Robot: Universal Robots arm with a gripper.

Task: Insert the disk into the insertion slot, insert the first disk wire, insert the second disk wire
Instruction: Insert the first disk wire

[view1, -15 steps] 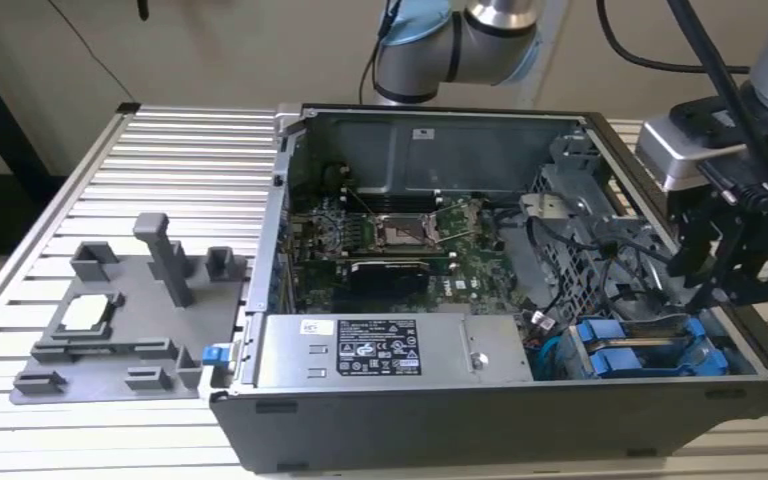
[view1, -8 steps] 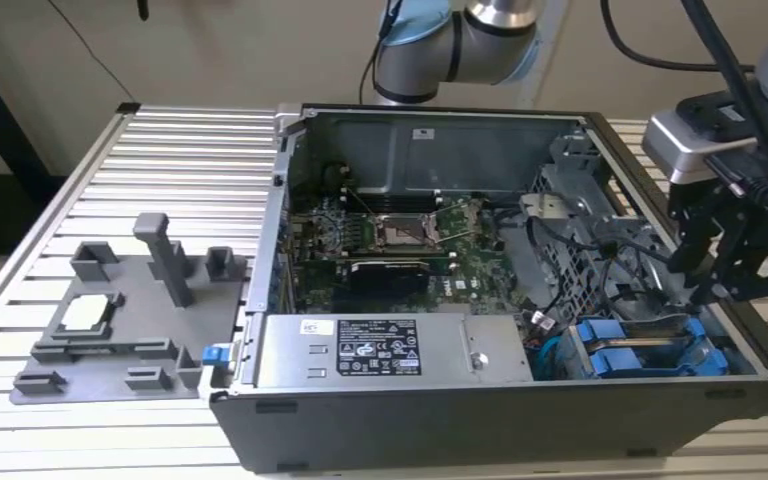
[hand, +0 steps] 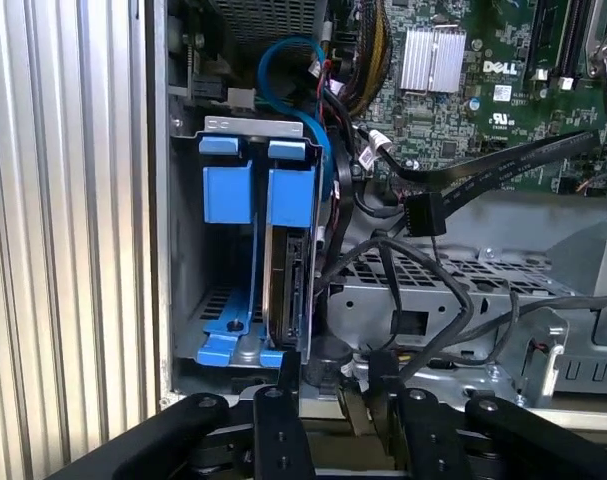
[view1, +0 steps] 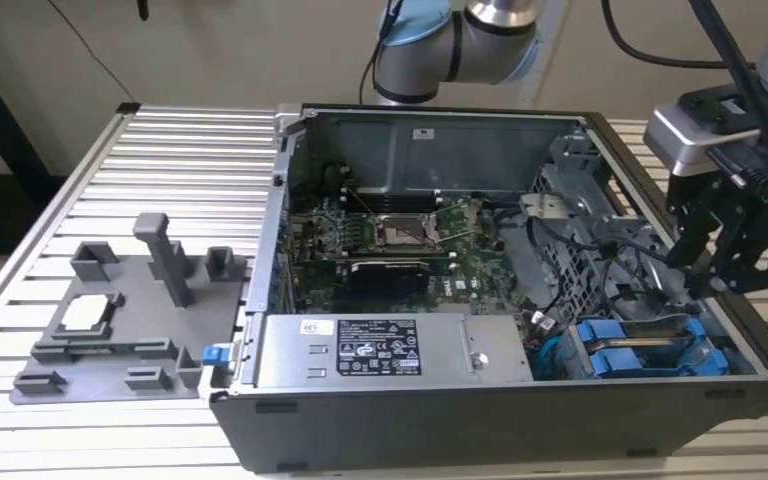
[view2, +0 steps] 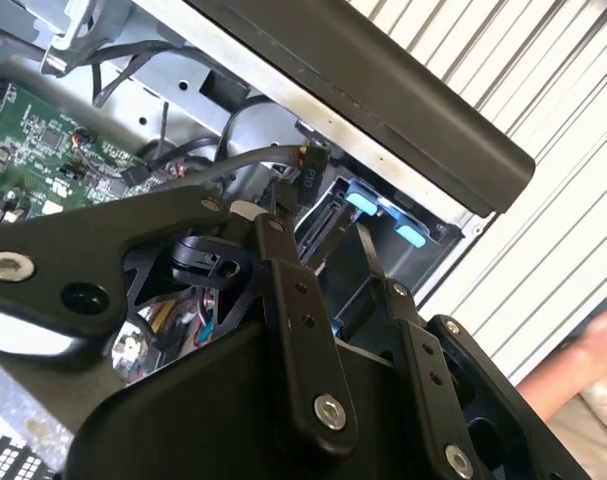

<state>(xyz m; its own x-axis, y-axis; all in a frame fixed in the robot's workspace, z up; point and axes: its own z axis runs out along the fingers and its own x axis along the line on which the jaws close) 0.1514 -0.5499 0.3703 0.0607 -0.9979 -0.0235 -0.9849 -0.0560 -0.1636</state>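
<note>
The black computer case [view1: 491, 420] lies open side up, which gives reach from above. At its 4 o'clock corner in the exterior view, the insertion slot [hand: 183, 250] already holds the disk [hand: 286, 270] on edge. At the disk's 1 o'clock the gripper [hand: 331, 372] hovers with its fingers parted and apparently empty, near a loose black connector [hand: 421, 213].

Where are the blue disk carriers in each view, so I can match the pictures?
Exterior view: blue carriers inside the case, that view's lower right.
Second wrist view: carriers just beyond the fingers, under the case wall.
First wrist view: carriers side by side beside the case wall.
Shared landmark: green motherboard.
</note>
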